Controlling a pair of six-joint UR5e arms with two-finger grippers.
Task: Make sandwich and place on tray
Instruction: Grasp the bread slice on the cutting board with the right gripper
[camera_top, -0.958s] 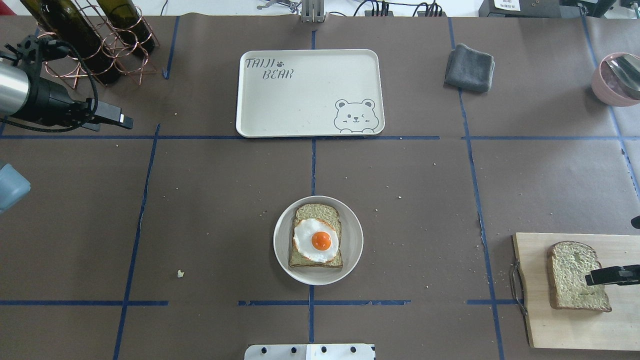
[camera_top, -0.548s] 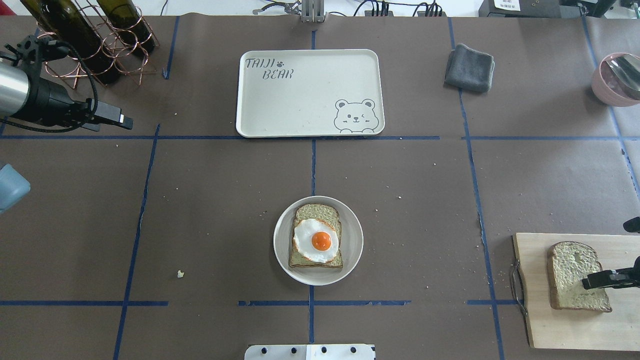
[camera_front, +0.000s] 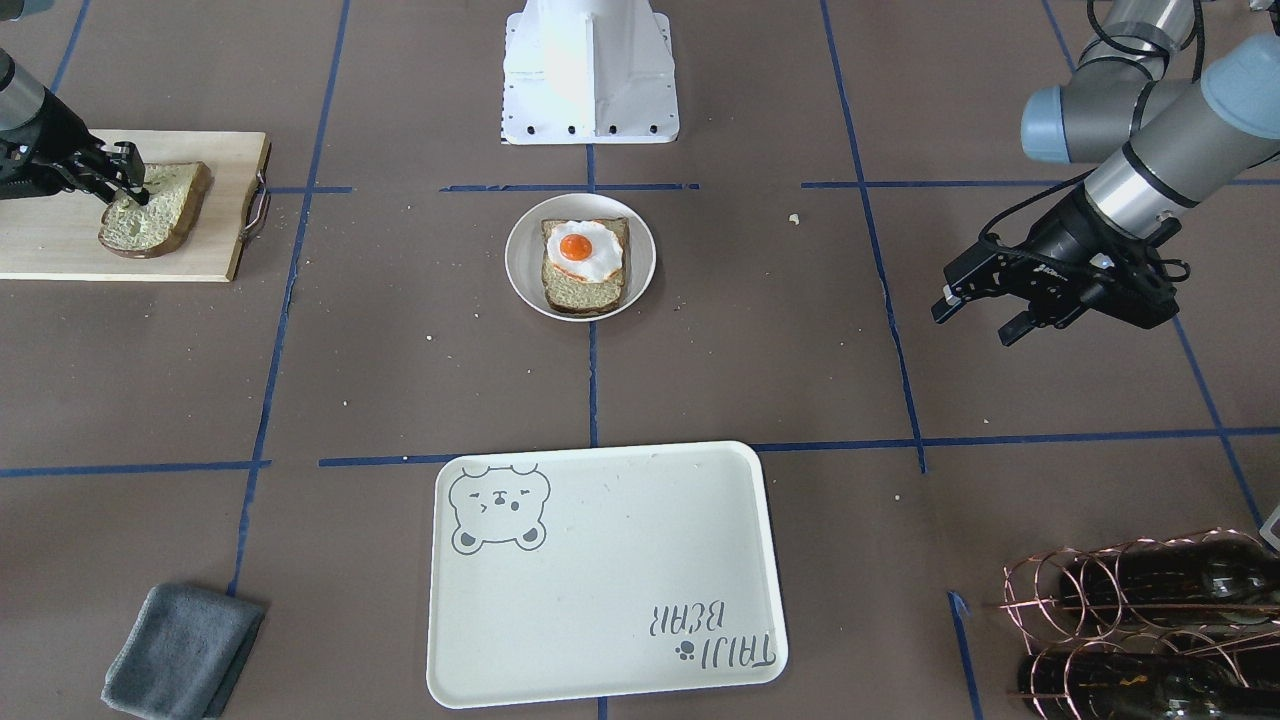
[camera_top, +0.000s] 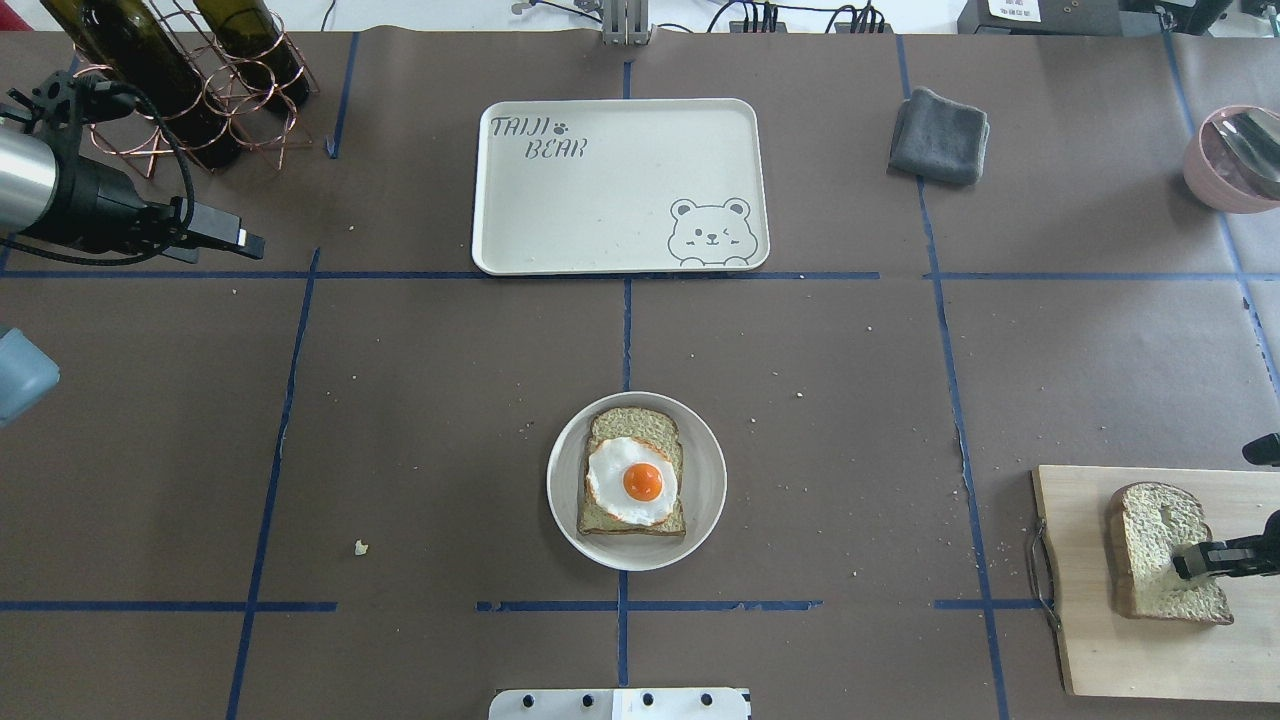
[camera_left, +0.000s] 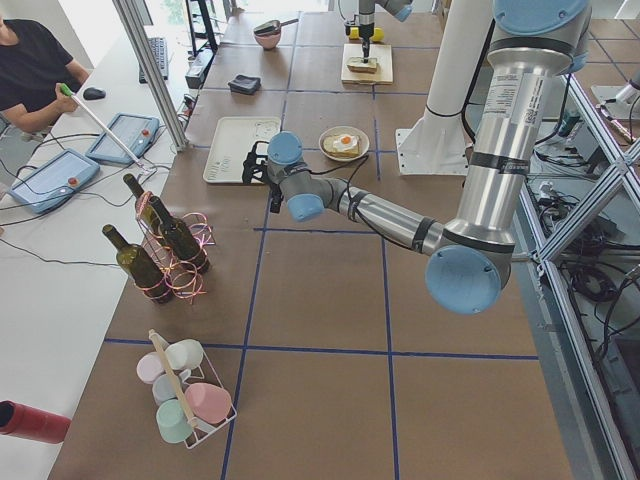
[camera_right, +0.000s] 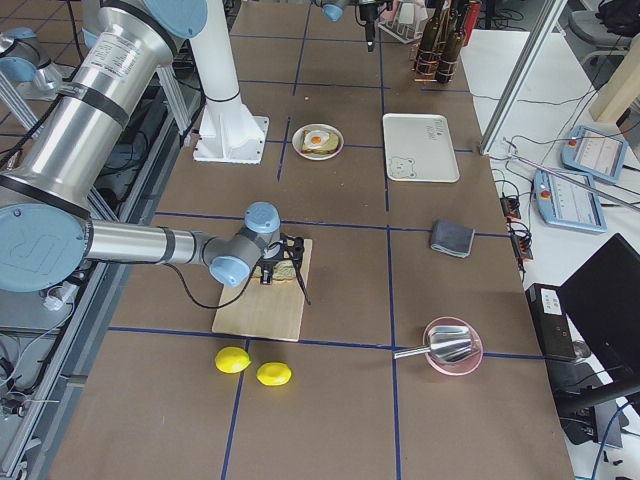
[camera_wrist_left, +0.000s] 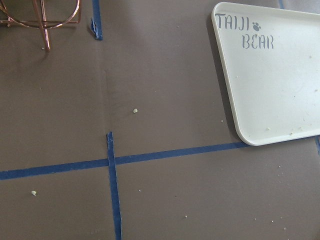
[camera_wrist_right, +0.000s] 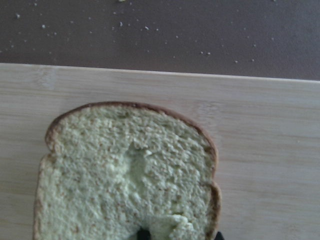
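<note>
Bench (camera_top: 400, 400) papered brown and gridded with blue tape (camera_top: 620, 605), seen from overhead.
My right gripper (camera_top: 1183, 566) pinches the edge of a bread slice (camera_top: 1150, 535) on the cutting board (camera_top: 1100, 650) at my right. My left gripper (camera_front: 972, 322) hangs spread above the bench. Fried egg (camera_top: 635, 482) lies on a second slice (camera_top: 635, 422) in the round plate (camera_top: 705, 490); the tray (camera_top: 620, 200) stands well apart, beyond it.

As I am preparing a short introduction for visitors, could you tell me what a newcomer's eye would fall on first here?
The orange-yolked fried egg stands out, lying on a bread slice in the round white plate at the scene's centre. Next come the bear tray beyond it, and the right gripper pinching a second slice on the cutting board.
</note>
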